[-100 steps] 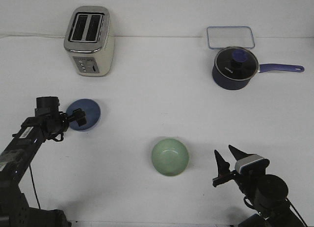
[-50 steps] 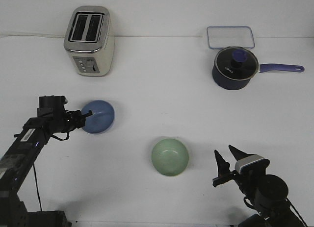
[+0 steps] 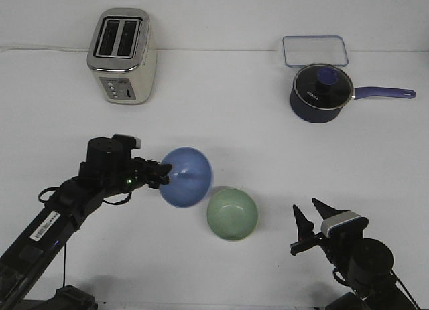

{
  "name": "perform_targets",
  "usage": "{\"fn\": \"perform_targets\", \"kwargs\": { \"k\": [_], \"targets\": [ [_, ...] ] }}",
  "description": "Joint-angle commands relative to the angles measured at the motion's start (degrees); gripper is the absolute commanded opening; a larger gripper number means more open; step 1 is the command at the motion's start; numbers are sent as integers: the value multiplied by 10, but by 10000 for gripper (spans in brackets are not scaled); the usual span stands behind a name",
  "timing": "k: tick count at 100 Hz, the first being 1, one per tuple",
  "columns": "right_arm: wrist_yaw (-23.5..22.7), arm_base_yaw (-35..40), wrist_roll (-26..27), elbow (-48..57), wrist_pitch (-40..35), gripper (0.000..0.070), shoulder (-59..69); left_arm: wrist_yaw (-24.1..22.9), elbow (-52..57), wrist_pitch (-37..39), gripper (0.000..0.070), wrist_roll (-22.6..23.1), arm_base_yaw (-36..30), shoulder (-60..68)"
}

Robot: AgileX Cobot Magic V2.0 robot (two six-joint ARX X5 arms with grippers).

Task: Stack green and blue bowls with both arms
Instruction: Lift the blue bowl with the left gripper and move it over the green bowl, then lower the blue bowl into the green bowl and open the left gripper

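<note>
The left pincer (image 3: 163, 175) is pinching the rim of the blue bowl (image 3: 186, 177) and holds it tilted, up off the white bench (image 3: 221, 116), its edge just overlapping the green bowl (image 3: 232, 214) as seen from the front. The green bowl sits flat on the bench, right way up. The right pincer (image 3: 310, 223) hangs spread and empty, near the green bowl's right side. A toaster (image 3: 122, 55) and a lidded saucepan (image 3: 322, 91) stand well behind.

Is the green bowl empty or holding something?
Empty: the green bowl sits upright and only its bare inside shows. The blue bowl is beside it, not inside.
</note>
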Motion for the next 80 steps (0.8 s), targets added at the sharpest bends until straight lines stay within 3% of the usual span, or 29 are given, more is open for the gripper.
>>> {"fn": "perform_targets", "kwargs": {
  "k": [1, 16, 38, 73, 80],
  "targets": [
    [-2, 4, 6, 1, 5, 346, 2, 4, 9, 3, 13, -13, -36, 11],
    [-2, 4, 6, 1, 5, 346, 2, -26, 9, 2, 14, -13, -121, 39],
    [-2, 4, 6, 1, 5, 346, 2, -67, 9, 24, 13, -10, -196, 101],
    [-2, 4, 6, 1, 5, 346, 2, -116, 9, 81, 15, -24, -227, 172],
    [-2, 4, 6, 1, 5, 346, 2, -116, 9, 81, 60, -24, -227, 176]
  ]
}}
